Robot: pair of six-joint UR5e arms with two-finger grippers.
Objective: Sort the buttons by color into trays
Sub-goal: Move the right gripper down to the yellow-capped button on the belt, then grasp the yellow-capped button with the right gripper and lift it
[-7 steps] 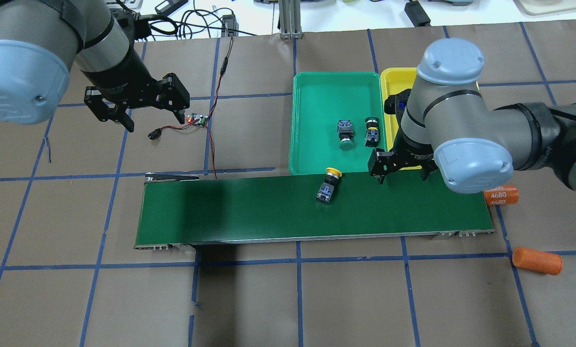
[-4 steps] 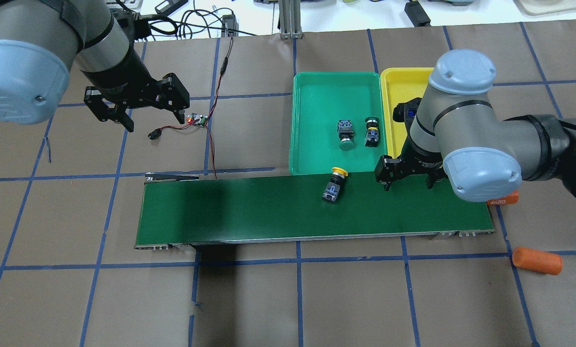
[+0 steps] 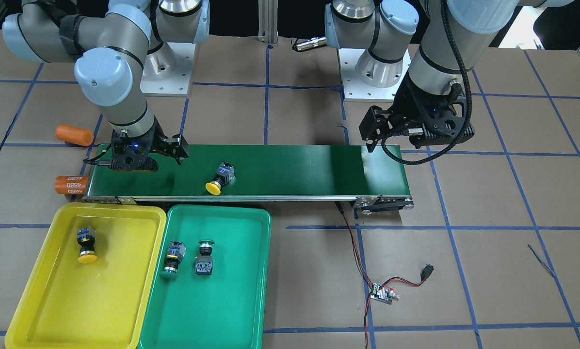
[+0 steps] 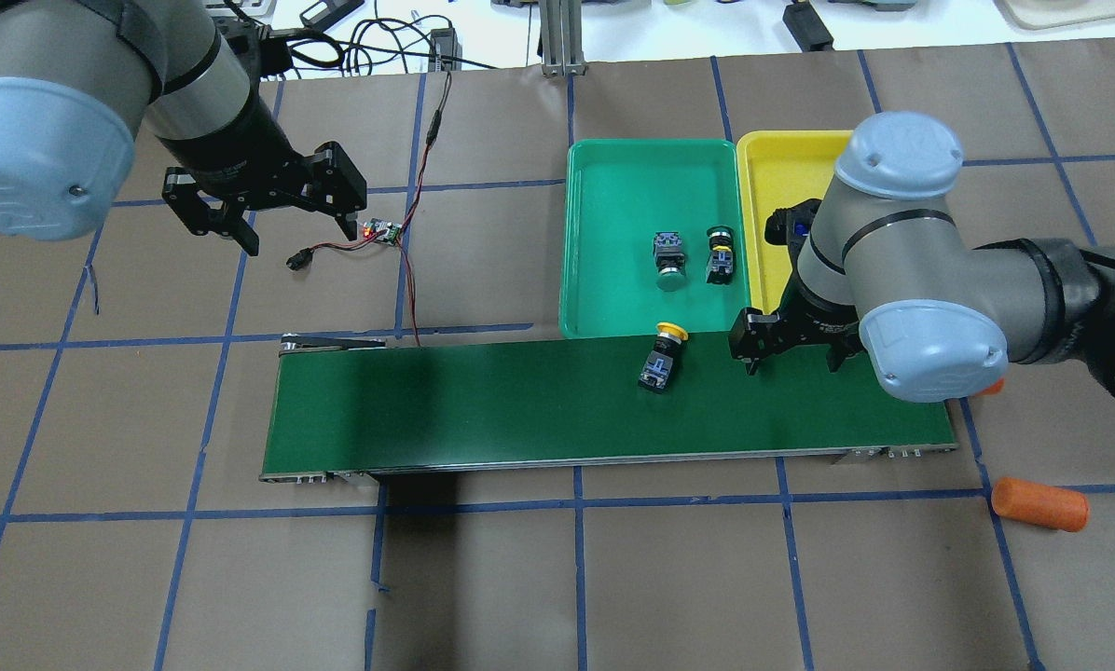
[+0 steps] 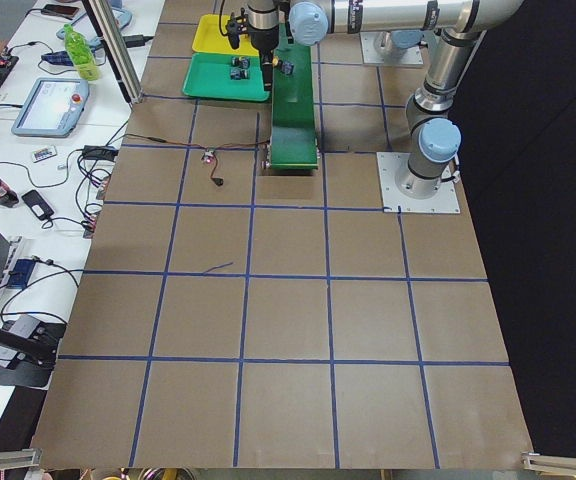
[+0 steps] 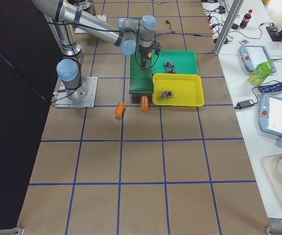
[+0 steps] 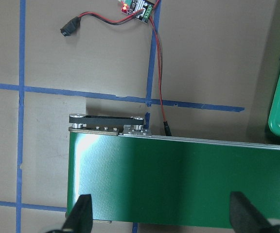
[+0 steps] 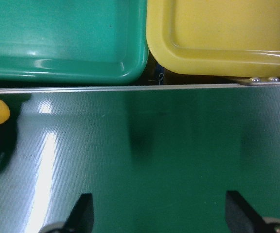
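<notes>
The yellow button (image 4: 662, 362) rode the belt (image 4: 483, 410) rightward — the right hand (image 4: 793, 365) still hovers beside it.

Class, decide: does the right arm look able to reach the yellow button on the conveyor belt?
Likely yes: the open right gripper hovers beside the yellow button, nothing between them.
</notes>
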